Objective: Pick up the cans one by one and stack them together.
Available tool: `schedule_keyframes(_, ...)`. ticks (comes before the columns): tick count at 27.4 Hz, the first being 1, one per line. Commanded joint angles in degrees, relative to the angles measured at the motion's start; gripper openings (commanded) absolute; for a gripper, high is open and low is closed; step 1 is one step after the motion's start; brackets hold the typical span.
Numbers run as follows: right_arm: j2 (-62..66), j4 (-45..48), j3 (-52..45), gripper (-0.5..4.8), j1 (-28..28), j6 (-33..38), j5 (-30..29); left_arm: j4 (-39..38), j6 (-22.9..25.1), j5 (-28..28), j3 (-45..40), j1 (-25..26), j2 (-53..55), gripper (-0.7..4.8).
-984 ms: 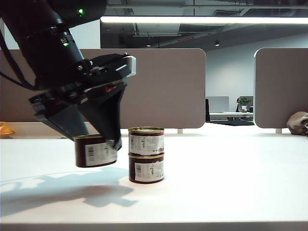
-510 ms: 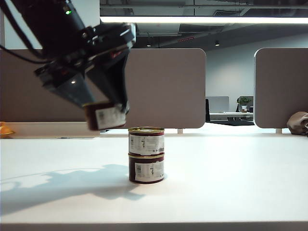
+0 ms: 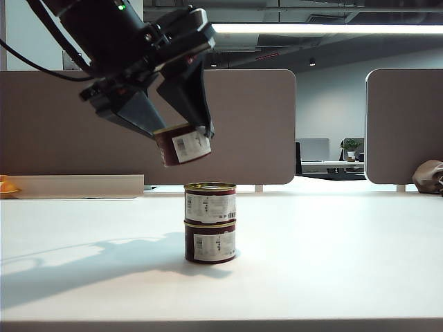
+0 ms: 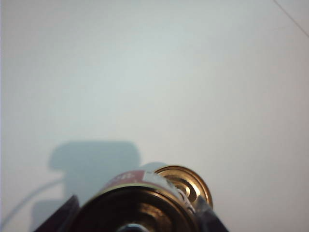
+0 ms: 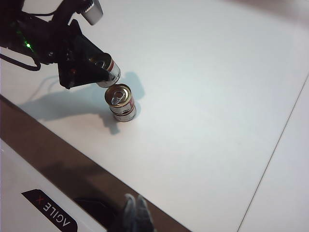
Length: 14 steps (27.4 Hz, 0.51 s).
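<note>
**Third can aloft, placement pending**

Step in hand: carrying the last can to the stack. My left gripper pinches the third can by its sides, jaws spread wide around the tin. It hangs in the air, tilted, above and a little to the left of the two-can stack in the exterior view, clear of its top lid. The stack stands upright on the white table, one can squarely on the other.

My right gripper is parked well away at the table's near edge, fingers pressed together, holding nothing.

Next move, as I judge it: shift the held can over until it is centred on the top lid, level it out, then lower gently so rim seats in rim before I let go. The tilt is my main worry; a slanted touchdown could nudge the stack or let the can slide off.

Can appearance: short round tin, dark maroon wall, white barcode label, gold rim. From the left wrist view its gold lid fills the foreground, with the stack's pull-tab lid showing just past it.
</note>
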Motion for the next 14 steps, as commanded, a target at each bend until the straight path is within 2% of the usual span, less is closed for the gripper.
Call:
schedule_keyframes(1,-0.07,0.98,0.26,-0.06,-0.02,0.26,0.52,1.51,0.04,1.68,0.22,0.0,1.05,2.63)
schedule_keyframes(8,-0.07,0.98,0.26,-0.06,-0.04,0.28,1.22,4.07,0.02,2.97,0.24,0.0,1.68,2.62)
schedule_keyframes(10,-0.07,0.98,0.26,-0.06,-0.04,0.5,1.22,4.2,0.02,3.1,0.24,0.0,1.86,2.37)
schedule_keyframes(14,-0.07,0.98,0.26,-0.06,-0.07,0.5,1.27,4.2,0.02,4.07,0.24,0.0,2.25,2.37)
